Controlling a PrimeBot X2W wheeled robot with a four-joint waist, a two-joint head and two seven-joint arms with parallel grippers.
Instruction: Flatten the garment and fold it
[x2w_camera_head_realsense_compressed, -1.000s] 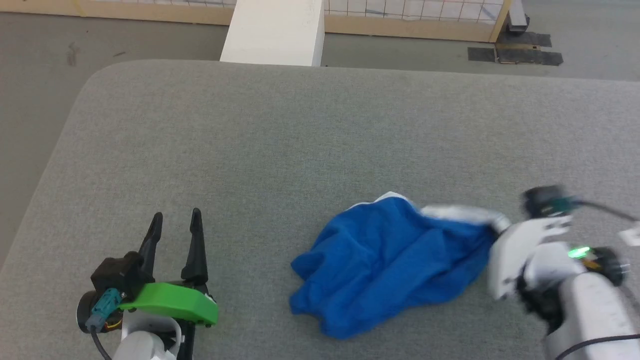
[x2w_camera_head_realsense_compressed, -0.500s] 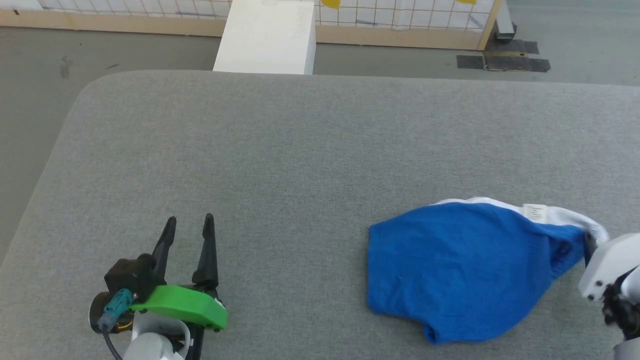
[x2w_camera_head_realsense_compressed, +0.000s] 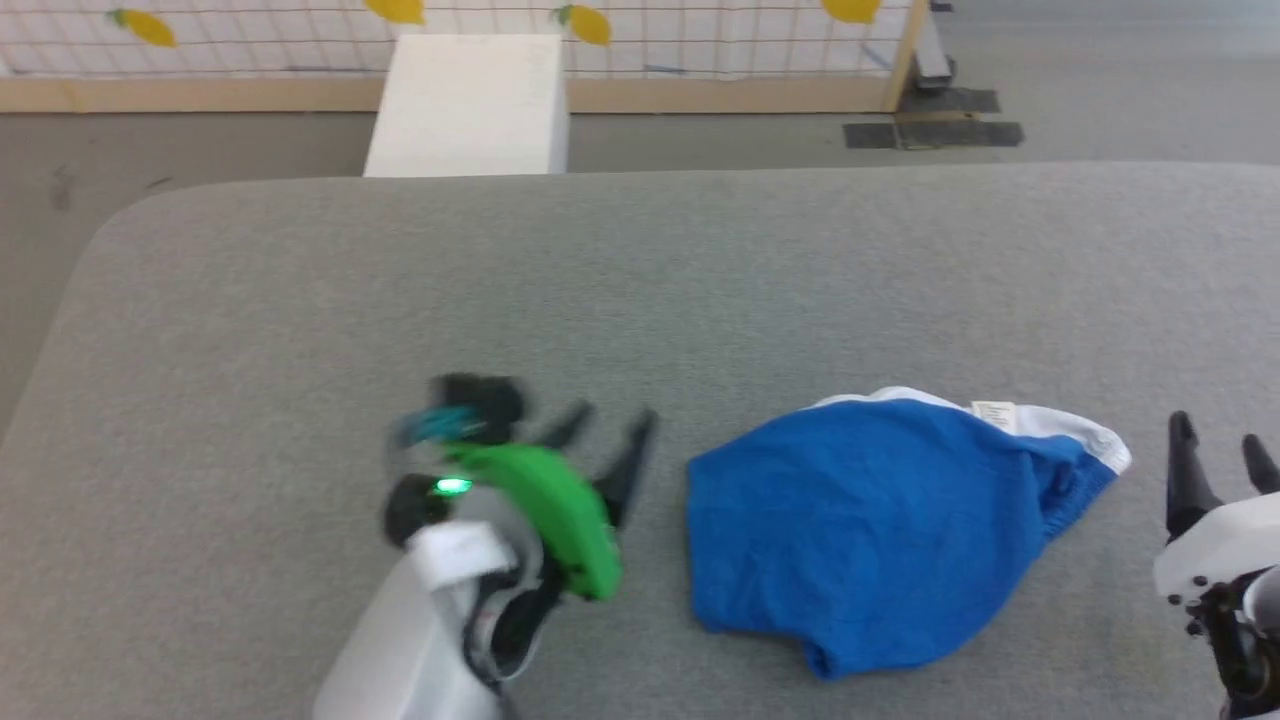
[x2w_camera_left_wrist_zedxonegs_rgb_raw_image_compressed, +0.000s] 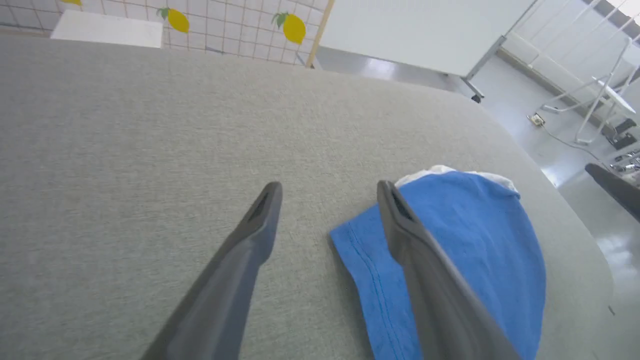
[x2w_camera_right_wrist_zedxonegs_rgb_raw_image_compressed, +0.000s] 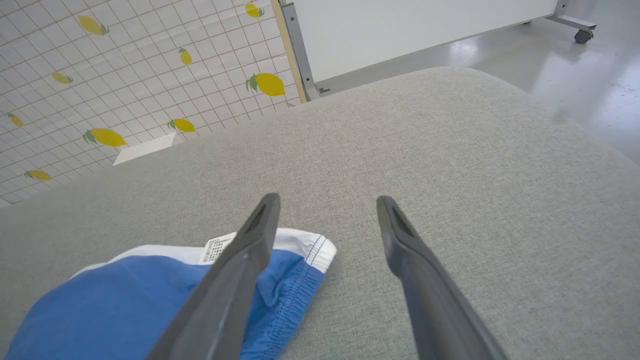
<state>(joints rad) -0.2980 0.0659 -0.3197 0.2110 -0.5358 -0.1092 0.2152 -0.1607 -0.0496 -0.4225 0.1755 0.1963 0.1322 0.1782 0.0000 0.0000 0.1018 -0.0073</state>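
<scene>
Blue shorts (x2w_camera_head_realsense_compressed: 870, 520) lie spread out fairly flat on the grey padded table (x2w_camera_head_realsense_compressed: 600, 280), at its near right part in the head view, between the 2 grippers. A white band (x2w_camera_head_realsense_compressed: 1060, 428) runs along the shorts' far edge to the right corner, with a small white label (x2w_camera_head_realsense_compressed: 993, 415) on it; a gathered elastic edge is at the right end. The left gripper (x2w_camera_head_realsense_compressed: 612, 425) is motion-blurred, just left of the shorts' left edge, with its 2 fingers apart and nothing between them. In the left wrist view the left gripper (x2w_camera_left_wrist_zedxonegs_rgb_raw_image_compressed: 327, 187) hangs over the table, its right finger overlapping the stitched left edge of the shorts (x2w_camera_left_wrist_zedxonegs_rgb_raw_image_compressed: 450, 240); contact cannot be told. The right gripper (x2w_camera_head_realsense_compressed: 1218, 440) is at the near right, just right of the shorts' white corner, jaws apart and empty. In the right wrist view the right gripper (x2w_camera_right_wrist_zedxonegs_rgb_raw_image_compressed: 325, 200) has its left finger crossing over the shorts (x2w_camera_right_wrist_zedxonegs_rgb_raw_image_compressed: 100, 300) beside the label (x2w_camera_right_wrist_zedxonegs_rgb_raw_image_compressed: 217, 247), its right finger over bare table. A white block (x2w_camera_head_realsense_compressed: 465, 105) stands beyond the table's far edge, with a lemon-print grid panel (x2w_camera_right_wrist_zedxonegs_rgb_raw_image_compressed: 125, 75) behind.
</scene>
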